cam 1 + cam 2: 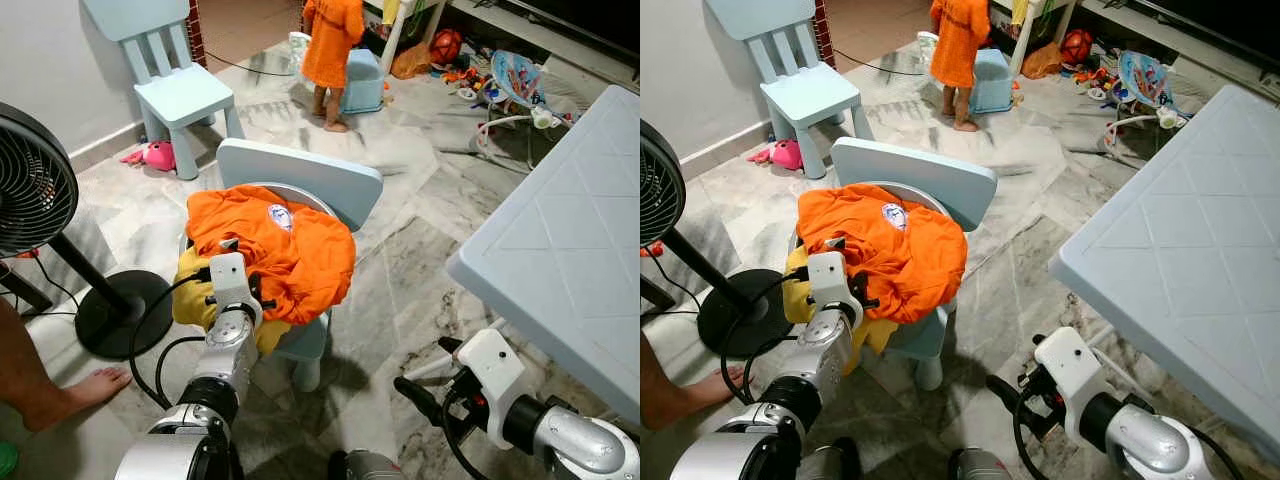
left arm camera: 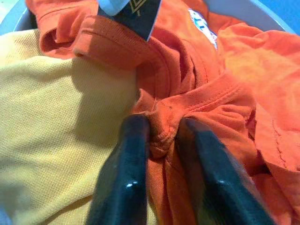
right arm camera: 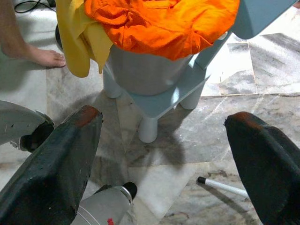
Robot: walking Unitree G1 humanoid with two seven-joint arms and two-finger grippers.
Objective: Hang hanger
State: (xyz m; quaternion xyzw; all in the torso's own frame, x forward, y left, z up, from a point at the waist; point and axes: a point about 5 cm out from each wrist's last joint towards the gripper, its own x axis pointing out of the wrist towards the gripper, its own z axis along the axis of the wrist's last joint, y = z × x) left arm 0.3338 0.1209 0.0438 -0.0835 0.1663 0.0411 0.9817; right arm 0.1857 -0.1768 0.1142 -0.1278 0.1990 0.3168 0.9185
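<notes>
On a marble floor (image 1: 420,270), left hand (image 2: 161,140) pinches the orange shirt (image 1: 290,250); its label unreadable; right hand (image 3: 164,140) wide.

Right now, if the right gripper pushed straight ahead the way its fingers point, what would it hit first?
Probably the marble floor just short of the small blue chair. The right gripper is open, angled downward toward the chair's legs; depth is hard to judge.

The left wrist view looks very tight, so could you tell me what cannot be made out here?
- Hanger: none can be made out; the orange shirt and yellow garment cover the chair seat.
- Left hand: its fingers pinch a shirt fold; what lies beneath is hidden.
- Right hand: open, low above the floor.
</notes>
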